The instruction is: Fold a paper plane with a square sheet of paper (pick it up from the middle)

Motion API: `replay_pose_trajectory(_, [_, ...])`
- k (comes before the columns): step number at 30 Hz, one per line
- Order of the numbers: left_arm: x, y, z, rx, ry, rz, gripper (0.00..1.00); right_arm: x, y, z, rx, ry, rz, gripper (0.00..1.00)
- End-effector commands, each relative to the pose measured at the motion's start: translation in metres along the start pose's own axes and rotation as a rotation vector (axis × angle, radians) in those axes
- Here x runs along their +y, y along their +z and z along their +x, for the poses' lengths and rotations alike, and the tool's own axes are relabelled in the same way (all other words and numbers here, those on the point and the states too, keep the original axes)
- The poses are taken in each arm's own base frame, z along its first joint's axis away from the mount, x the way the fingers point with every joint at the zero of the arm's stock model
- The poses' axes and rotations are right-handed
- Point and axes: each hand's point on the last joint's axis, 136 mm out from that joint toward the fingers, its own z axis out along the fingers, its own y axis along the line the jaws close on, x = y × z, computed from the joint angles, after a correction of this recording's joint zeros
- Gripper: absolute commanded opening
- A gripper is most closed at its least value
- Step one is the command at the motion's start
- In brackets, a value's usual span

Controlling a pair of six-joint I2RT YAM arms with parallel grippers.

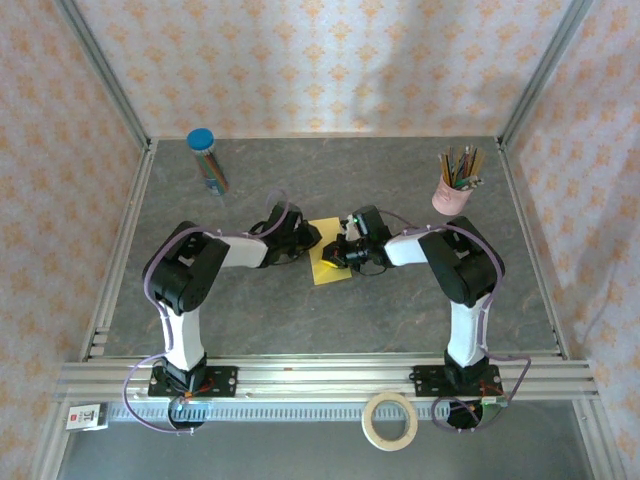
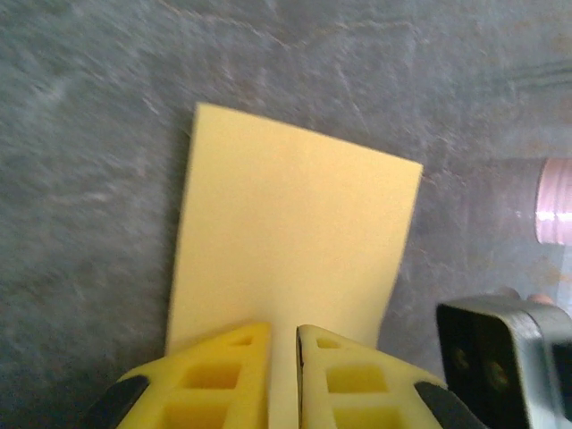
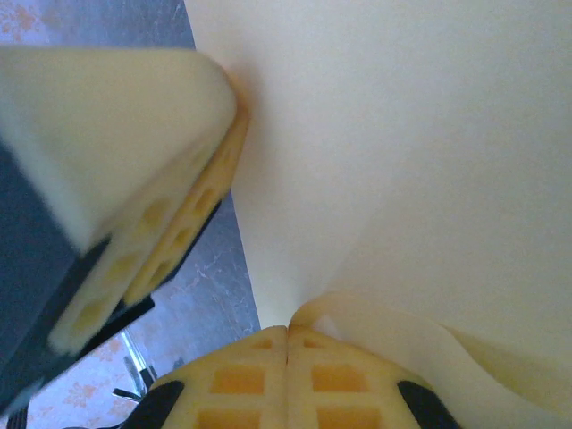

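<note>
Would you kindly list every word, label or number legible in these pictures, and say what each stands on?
None can be read.
White tag on the near left rail: print too small to read.
Tube and cup: no legible label.

cup (image 1: pixel 452 195) on table (image 1: pixel 300 320) behind sheet (image 1: pixel 326 268)

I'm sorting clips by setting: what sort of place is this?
Probably a robot test booth: a grey table, a metal frame around it, patterned wall panels.
</note>
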Motion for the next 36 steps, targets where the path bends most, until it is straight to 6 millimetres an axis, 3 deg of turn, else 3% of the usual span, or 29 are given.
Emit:
replay_pose_trajectory(1, [-0.013,-0.014,0.001,-0.029,-0.005,0.039,0.15,-0.039,0.008,0.006,-0.011,0.065,0.127,0.00])
replay_pose_trajectory(6, [0.001,-0.018,0.010,-0.016,-0.020,0.020,0.14,-0.047,0.007,0.007,-0.011,0.074,0.158,0.00])
replay_pose_trajectory(14, [-0.002,-0.041,0.023,-0.043,-0.004,0.037,0.14,-0.052,0.006,0.007,-0.019,0.090,0.186,0.02])
replay_pose_trajectory(23, [0.008,-0.044,0.048,-0.008,-0.004,0.033,0.14,-0.058,0.006,0.007,-0.025,0.106,0.210,0.03])
replay_pose_trajectory(29, [0.007,-0.041,0.040,-0.032,0.016,0.016,0.14,-0.060,0.006,0.007,-0.026,0.109,0.216,0.03])
replay_pose_trajectory(36, [0.005,-0.031,0.010,-0.109,0.019,-0.019,0.14,-0.061,0.007,0.006,-0.030,0.116,0.216,0.03])
